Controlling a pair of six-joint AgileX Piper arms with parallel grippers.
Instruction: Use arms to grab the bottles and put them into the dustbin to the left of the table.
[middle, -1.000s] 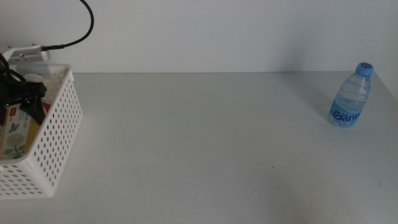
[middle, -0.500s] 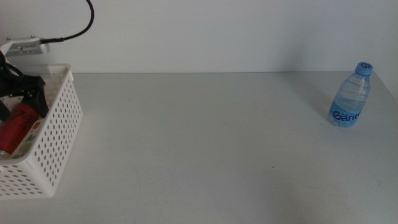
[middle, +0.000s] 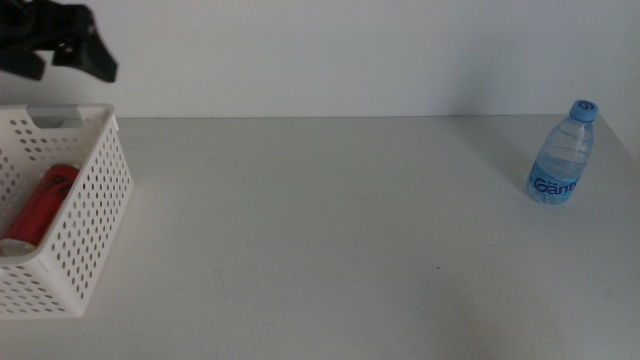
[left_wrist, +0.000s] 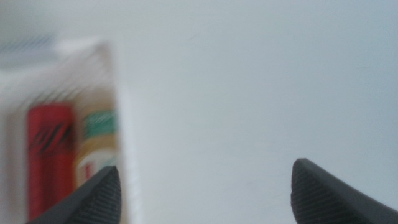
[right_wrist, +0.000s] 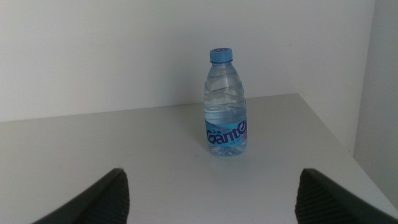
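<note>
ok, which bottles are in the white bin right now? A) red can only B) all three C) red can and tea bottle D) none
C: the left wrist view shows the red can and the green-labelled tea bottle lying side by side inside the dustbin, while the water bottle stands upright on the table far from it.
</note>
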